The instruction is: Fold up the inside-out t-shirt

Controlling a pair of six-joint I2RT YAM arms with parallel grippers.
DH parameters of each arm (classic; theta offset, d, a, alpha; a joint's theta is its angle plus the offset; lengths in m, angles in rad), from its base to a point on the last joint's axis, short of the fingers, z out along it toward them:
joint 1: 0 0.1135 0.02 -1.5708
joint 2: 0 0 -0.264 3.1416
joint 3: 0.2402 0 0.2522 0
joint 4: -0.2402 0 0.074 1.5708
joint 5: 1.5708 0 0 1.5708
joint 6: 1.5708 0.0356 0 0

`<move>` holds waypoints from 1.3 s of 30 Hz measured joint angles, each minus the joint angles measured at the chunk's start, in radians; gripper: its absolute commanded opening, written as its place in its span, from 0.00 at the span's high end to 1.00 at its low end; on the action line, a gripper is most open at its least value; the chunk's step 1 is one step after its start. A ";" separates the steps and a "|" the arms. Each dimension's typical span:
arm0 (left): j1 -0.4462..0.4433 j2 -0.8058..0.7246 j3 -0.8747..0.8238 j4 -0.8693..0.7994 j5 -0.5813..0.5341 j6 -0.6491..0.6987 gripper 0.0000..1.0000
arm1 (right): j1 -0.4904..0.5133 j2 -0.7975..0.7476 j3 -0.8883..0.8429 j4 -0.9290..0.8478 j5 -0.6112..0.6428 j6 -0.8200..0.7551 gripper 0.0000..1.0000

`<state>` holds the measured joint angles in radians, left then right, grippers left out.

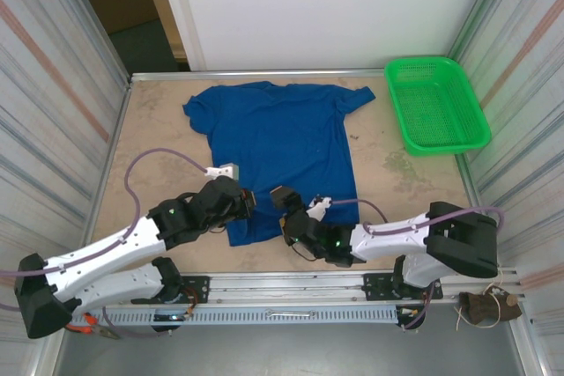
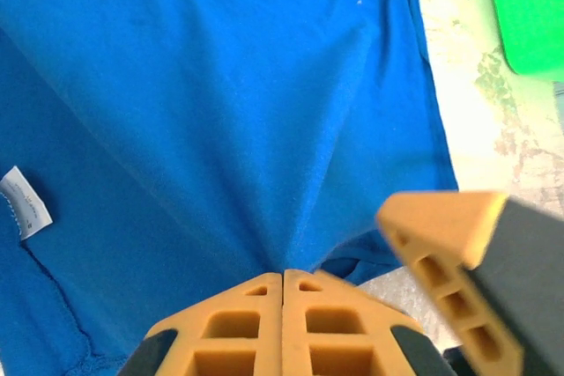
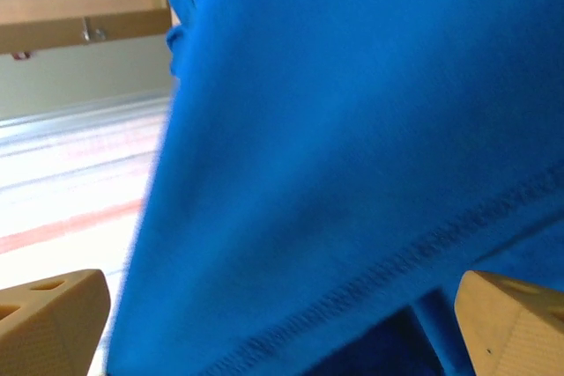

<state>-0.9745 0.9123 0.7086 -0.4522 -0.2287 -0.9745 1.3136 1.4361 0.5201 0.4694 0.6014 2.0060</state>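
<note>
Royal-blue t-shirt (image 1: 269, 143) spread flat on table, near hem lifted, bunched

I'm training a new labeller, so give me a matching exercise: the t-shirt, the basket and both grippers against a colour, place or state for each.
1. t-shirt
2. basket
3. left gripper
4. right gripper

A. open around the cloth
B. green, at the far right
C. shut on the shirt's near edge
D. blue, lying spread out

Pairs: 1-D, 2-B, 3-C, 4-A

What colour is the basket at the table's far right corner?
The basket is bright green, clearest in the top external view.
</note>
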 measured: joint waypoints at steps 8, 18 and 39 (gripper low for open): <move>0.006 -0.024 0.000 0.000 0.003 -0.003 1.00 | -0.015 0.206 -0.020 0.235 0.004 0.031 0.01; 0.006 -0.047 -0.002 0.000 0.003 -0.004 1.00 | -0.114 0.184 0.007 0.315 -0.012 -0.063 0.49; -0.089 -0.117 -0.111 0.100 -0.075 0.474 0.22 | -0.206 -0.050 0.114 -0.033 -0.216 -0.293 1.00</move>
<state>-1.0630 0.7956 0.5976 -0.3523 -0.3038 -0.5007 1.1072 1.3857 0.6338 0.4366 0.3859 1.7134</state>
